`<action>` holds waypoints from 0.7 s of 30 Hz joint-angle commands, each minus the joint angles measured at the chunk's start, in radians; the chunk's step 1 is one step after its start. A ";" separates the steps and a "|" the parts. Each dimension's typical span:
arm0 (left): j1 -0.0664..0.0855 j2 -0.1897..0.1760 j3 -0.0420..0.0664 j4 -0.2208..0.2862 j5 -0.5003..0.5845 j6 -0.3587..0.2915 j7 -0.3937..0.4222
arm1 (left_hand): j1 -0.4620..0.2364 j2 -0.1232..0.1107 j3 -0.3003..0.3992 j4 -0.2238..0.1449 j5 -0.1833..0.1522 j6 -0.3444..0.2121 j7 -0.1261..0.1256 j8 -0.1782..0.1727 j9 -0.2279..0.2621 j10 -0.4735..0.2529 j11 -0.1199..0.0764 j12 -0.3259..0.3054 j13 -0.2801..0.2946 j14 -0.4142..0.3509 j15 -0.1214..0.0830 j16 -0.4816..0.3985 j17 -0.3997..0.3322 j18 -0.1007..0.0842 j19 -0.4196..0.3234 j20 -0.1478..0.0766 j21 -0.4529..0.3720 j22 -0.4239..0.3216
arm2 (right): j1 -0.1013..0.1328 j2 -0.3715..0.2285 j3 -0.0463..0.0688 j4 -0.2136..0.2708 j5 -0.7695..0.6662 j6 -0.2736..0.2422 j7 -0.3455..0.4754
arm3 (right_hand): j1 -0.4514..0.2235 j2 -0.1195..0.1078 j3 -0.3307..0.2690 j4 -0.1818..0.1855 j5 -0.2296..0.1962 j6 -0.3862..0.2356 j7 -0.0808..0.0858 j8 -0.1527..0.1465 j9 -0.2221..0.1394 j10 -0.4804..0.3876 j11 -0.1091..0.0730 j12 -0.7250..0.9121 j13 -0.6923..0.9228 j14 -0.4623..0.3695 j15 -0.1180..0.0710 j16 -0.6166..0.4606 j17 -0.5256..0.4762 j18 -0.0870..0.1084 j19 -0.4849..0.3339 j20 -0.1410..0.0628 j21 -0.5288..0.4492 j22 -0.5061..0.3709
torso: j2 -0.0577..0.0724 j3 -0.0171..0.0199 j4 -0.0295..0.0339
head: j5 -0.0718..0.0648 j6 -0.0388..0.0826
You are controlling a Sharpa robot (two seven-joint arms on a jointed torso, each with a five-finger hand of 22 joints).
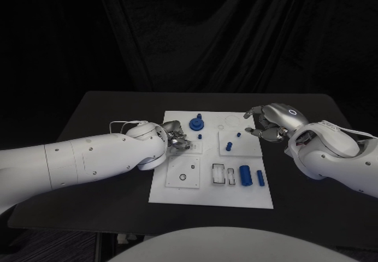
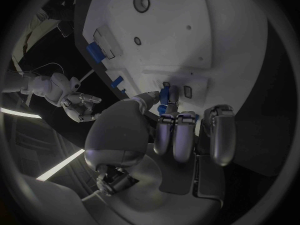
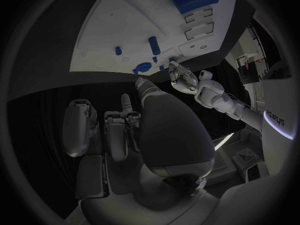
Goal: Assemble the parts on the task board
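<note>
Pinched in left robot hand (image 2: 167, 119) above white task board's (image 1: 211, 197) left side: small stiff blue plastic peg (image 2: 164, 96). Light, slippery; best held mid-shaft. Right robot hand (image 1: 270, 123) empty, fingers loosely apart, at far right edge.

Task board (image 1: 206, 199): white rectangular plate, flat on the black bench, with recessed slots and raised square tiles.

Parts, all blue:
- round piece with upright stem (image 1: 196, 121), standing near the far edge;
- small peg (image 1: 199, 135), upright just before it;
- short peg (image 1: 229, 146), upright mid-board;
- thick cylinder (image 1: 246, 175), lying near the right edge;
- slim bar (image 1: 260, 177), lying beside the cylinder.
</note>
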 commanded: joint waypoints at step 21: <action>-0.019 -0.018 -0.005 0.010 0.001 0.041 0.006 | -0.009 -0.007 -0.008 0.007 -0.019 0.069 -0.067 0.010 0.011 0.106 -0.008 -0.001 0.263 0.106 -0.007 0.003 0.263 -0.009 0.029 -0.010 0.000 0.214 | -0.003 -0.002 0.001 -0.003 0.009 0.019 -0.020 | 0.004 0.004 0.006 0.001 0.005 0.005 0.001 0.007 -0.001 0.052 -0.004 -0.004 0.201 0.102 -0.003 -0.001 0.260 0.021 -0.008 -0.001 -0.005 0.181 | -0.002 -0.0004 -0.0002 | 0.003 0.000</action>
